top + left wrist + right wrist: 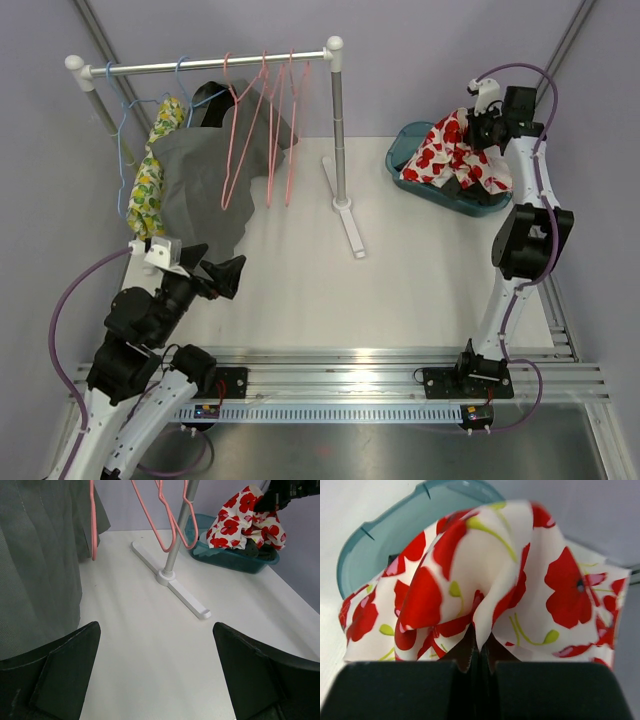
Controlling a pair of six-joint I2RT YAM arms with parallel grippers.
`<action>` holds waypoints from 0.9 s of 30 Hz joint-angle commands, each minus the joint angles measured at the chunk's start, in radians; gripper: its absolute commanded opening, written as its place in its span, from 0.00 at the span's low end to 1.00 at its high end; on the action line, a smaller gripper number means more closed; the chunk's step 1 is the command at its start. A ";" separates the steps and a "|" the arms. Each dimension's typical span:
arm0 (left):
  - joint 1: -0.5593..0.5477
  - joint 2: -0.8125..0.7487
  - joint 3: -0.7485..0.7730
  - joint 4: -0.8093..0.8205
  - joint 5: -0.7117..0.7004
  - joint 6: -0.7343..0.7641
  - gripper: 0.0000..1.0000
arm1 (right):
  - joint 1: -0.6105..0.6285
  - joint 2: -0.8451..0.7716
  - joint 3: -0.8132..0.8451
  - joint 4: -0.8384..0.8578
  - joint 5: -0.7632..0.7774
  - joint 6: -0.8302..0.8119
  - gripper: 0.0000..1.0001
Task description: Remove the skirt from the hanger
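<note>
The skirt point(450, 155), white with red flowers, hangs bunched over a teal basket point(405, 140) at the back right, off any hanger. My right gripper point(488, 128) is shut on a fold at its top. The right wrist view shows the fingertips pinching the skirt point(485, 575) at the right gripper point(481, 650). Several empty pink hangers point(265, 130) hang on the rail point(220, 64). My left gripper point(225, 272) stands open and empty high over the table at the front left. In the left wrist view the left gripper point(156, 630) frames bare table, with the skirt point(240, 522) far off.
A grey garment point(205, 185) and a lemon-print garment point(150, 175) hang at the rack's left end, with blue hangers point(125, 130) beside them. The rack's white foot point(345, 215) runs across the table middle. Dark clothes lie in the basket point(225, 560).
</note>
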 commanded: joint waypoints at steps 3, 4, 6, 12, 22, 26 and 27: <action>0.003 0.027 0.069 0.044 0.004 0.015 0.99 | 0.009 0.218 0.113 -0.161 -0.092 0.017 0.00; 0.003 0.030 0.075 0.044 0.006 0.017 0.99 | 0.015 0.264 0.127 -0.202 -0.087 0.012 0.01; 0.003 0.042 0.094 0.050 0.014 0.020 0.99 | 0.018 0.296 0.119 -0.230 -0.075 -0.006 0.05; 0.003 0.114 0.143 0.082 0.037 0.017 0.99 | 0.017 0.327 0.102 -0.275 -0.073 -0.057 0.16; 0.001 0.330 0.383 0.102 -0.043 -0.011 0.99 | 0.017 -0.036 -0.003 -0.233 -0.018 -0.048 0.66; 0.003 0.436 0.509 0.084 -0.129 -0.005 0.99 | 0.017 -0.180 -0.069 -0.230 0.005 -0.038 0.80; 0.003 0.491 0.561 0.076 -0.173 -0.002 0.99 | 0.017 -0.201 -0.104 -0.232 0.005 -0.037 0.82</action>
